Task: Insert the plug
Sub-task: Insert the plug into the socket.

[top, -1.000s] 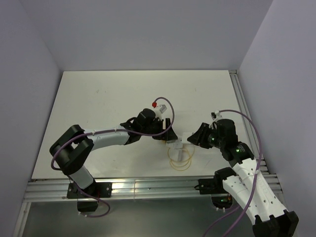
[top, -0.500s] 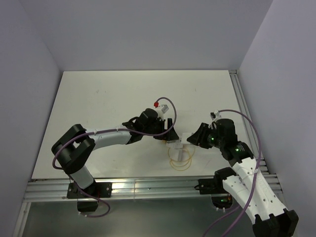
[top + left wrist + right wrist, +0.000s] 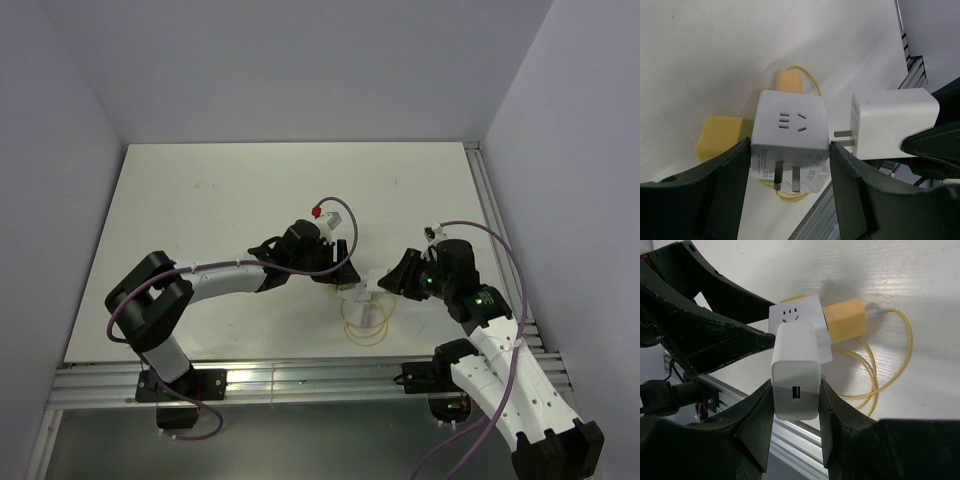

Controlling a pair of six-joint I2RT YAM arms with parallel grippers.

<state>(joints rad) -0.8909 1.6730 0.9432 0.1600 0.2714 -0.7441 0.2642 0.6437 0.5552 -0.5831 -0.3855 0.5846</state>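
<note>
My left gripper (image 3: 789,165) is shut on a white cube socket adapter (image 3: 790,135) with slots on top and two metal prongs at its near side. A yellow plug (image 3: 720,136) with a yellow cable (image 3: 805,75) is stuck in its far side. My right gripper (image 3: 795,390) is shut on a white USB charger (image 3: 795,371), the plug. In the left wrist view the charger (image 3: 890,122) sits just right of the adapter, its two prongs (image 3: 844,138) pointing at the adapter's side, a small gap left. In the top view both meet at mid-table (image 3: 358,288).
The yellow cable lies in loops (image 3: 364,322) on the white table (image 3: 200,200) below the adapter, near the front metal rail (image 3: 300,375). Grey walls enclose the table on three sides.
The left gripper with the adapter has shifted slightly right toward the charger. The right arm has barely moved.
</note>
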